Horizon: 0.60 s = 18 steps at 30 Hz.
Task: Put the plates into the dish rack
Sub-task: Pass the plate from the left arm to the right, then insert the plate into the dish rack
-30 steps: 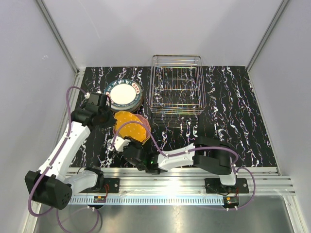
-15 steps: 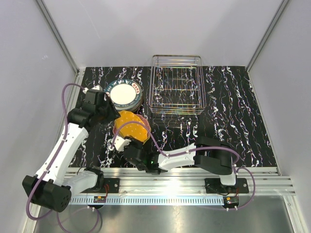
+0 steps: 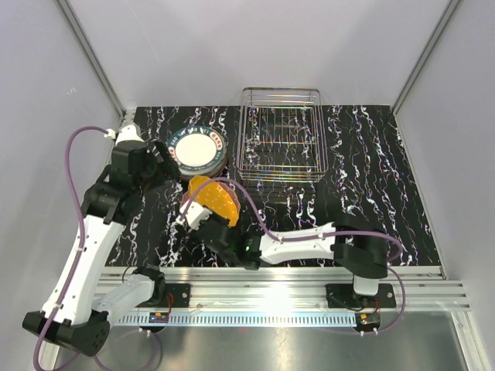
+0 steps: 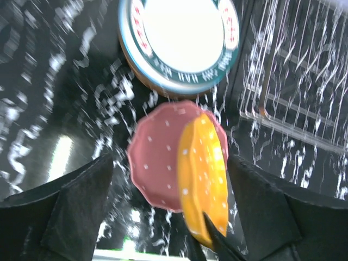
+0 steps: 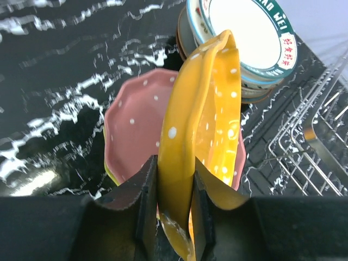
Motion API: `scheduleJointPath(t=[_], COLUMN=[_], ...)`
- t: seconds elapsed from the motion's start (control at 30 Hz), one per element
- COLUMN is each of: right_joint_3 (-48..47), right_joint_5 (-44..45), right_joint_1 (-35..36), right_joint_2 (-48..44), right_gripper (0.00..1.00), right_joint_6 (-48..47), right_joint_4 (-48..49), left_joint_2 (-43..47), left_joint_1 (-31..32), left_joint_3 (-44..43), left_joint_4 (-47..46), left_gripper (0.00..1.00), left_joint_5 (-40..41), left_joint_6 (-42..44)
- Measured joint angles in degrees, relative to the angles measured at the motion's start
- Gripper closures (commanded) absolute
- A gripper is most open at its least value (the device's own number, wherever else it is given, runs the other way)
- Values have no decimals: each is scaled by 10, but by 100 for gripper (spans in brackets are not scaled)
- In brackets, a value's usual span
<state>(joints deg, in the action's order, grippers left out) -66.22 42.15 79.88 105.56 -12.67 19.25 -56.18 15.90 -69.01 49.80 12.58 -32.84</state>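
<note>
While the right pincer (image 5: 174, 185) is clenching the orange plate (image 5: 202, 109) by its near edge, holding it upright over the pink plate (image 5: 136, 130) just left of the dish rack (image 3: 280, 143), the left pincer (image 3: 158, 161) is hanging released farther left.

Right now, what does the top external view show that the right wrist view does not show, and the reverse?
Only the top external view shows the whole dish rack, with no plate in it, and the left gripper, open beside the stack of plates. Only the right wrist view shows up close the right gripper shut on the rim of the orange plate, held nearly on edge over a pink dotted plate. Both show the orange plate, the stack with its white, dark-rimmed top plate, and at least a corner of the rack.
</note>
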Motion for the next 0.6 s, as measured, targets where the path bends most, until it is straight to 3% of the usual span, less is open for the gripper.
scheduleJointPath(t=[0.23, 0.4, 0.6], right_joint_3=[-59, -128, -219], right_joint_5=[-61, -87, -89], right_joint_1=[-60, -121, -192], right_joint_2=[-56, -67, -61], right_gripper=[100, 100, 100], right_joint_6=[53, 69, 81], right_joint_4=[-72, -106, -147], left_joint_2=[78, 131, 130], left_joint_1=[0, 0, 0], left_joint_3=[2, 73, 150], left_joint_4=[-33, -77, -109], left_gripper=[7, 1, 1], left_joint_5=[60, 70, 71], left_joint_6=[63, 97, 120])
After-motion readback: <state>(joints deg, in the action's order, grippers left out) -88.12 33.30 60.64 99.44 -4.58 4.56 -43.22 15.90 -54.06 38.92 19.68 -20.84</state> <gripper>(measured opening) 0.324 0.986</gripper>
